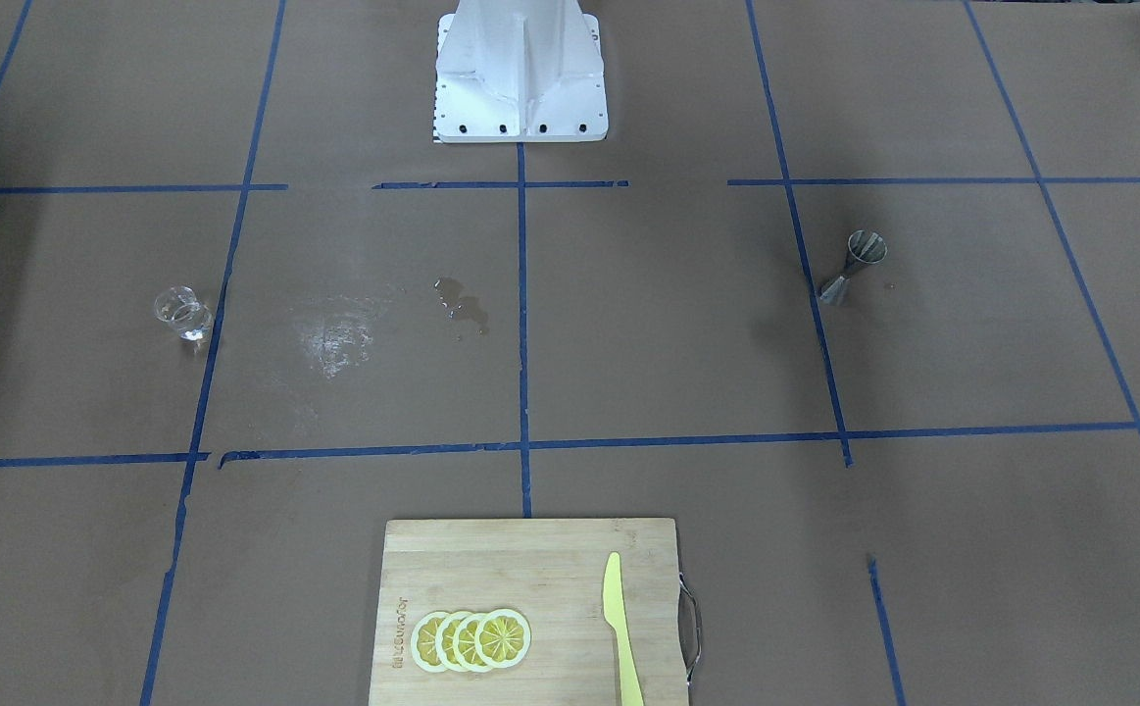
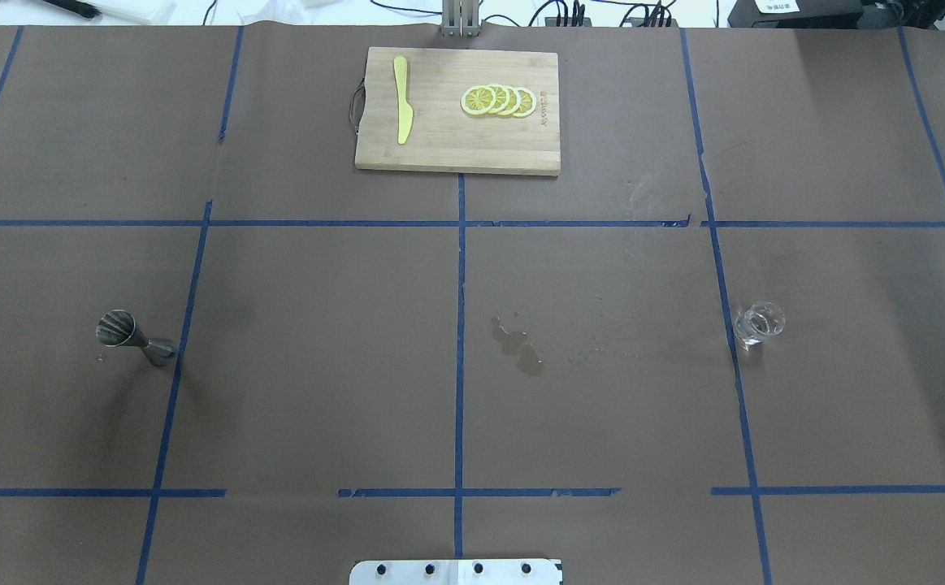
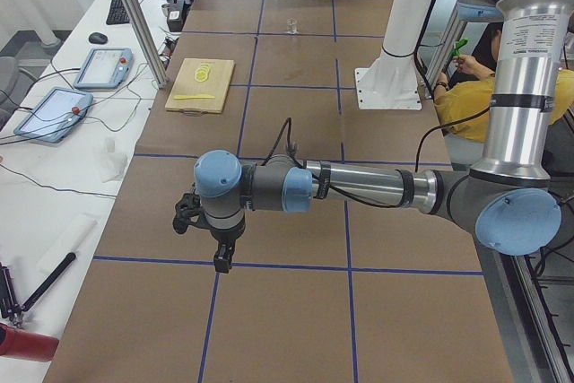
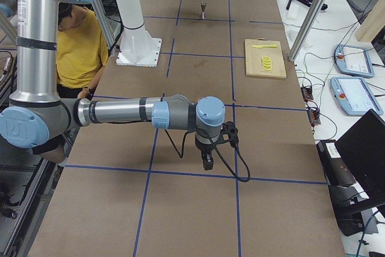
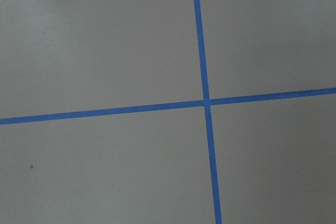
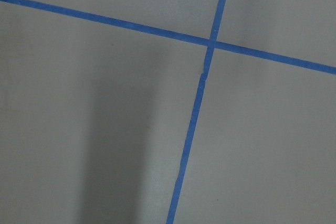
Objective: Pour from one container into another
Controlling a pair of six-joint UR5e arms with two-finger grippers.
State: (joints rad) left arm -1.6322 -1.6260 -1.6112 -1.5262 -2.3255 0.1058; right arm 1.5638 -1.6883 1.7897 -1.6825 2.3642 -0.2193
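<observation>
The small clear glass cup (image 2: 758,323) stands upright on the brown paper on the robot's right side, also seen as the cup (image 1: 182,314) in the front view and far off as the cup (image 3: 291,26). The steel jigger (image 2: 132,337) stands upright on the robot's left side, and shows again as the jigger (image 1: 854,267) and the jigger (image 4: 203,9). My left gripper (image 3: 221,257) hangs over the paper at the table's left end, far from both. My right gripper (image 4: 207,161) hangs over the right end. I cannot tell whether either is open or shut. Both wrist views show only paper and blue tape.
A wooden cutting board (image 2: 439,154) with lemon slices (image 2: 498,100) and a yellow knife (image 2: 401,110) lies at the far middle edge. A wet spill (image 2: 519,349) marks the paper at the centre. The robot's white base (image 1: 520,88) stands at the near edge. A person in yellow (image 4: 78,46) sits behind it.
</observation>
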